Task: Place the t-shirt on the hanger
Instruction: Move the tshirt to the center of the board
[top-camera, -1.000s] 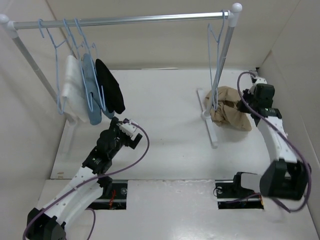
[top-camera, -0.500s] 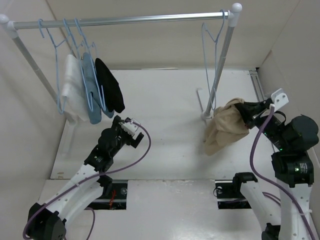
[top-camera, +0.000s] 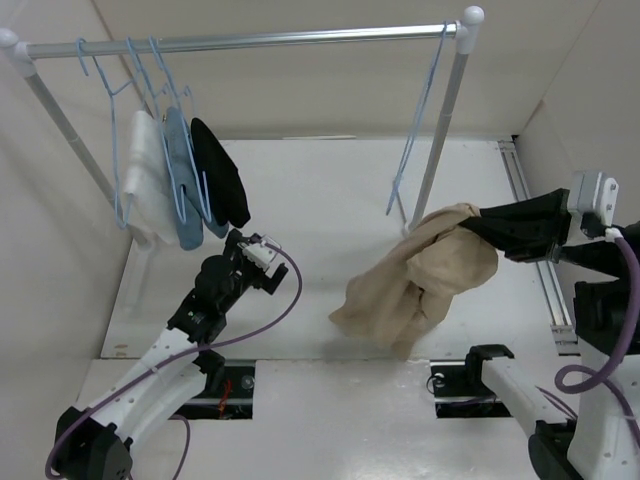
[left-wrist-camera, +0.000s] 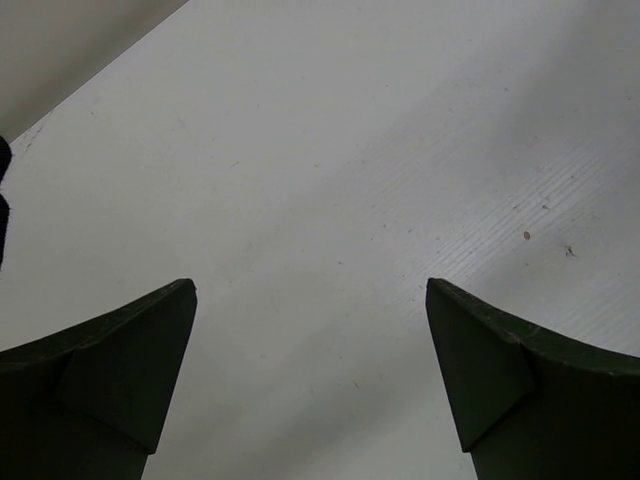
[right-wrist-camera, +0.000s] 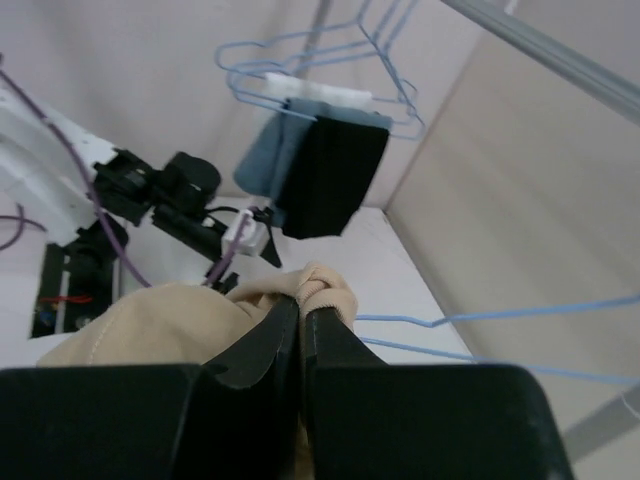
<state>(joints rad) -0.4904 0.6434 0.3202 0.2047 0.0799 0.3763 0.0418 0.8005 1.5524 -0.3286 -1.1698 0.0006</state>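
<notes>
Hoisted away from the rack (top-camera: 250, 41), the t-shirt (top-camera: 425, 280) now dangles centre-right from the clamped right gripper (top-camera: 478, 222), seemingly clear of the tilted hanger (top-camera: 417, 120) at upper right, while the left gripper (top-camera: 262, 262) gapes wide, centre-left.

At the right of the top view, the tips of the right gripper (top-camera: 485, 222) sink into t-shirt (top-camera: 430, 275) folds — the hanger (right-wrist-camera: 540, 310) runs off the right wrist view's right edge.
</notes>
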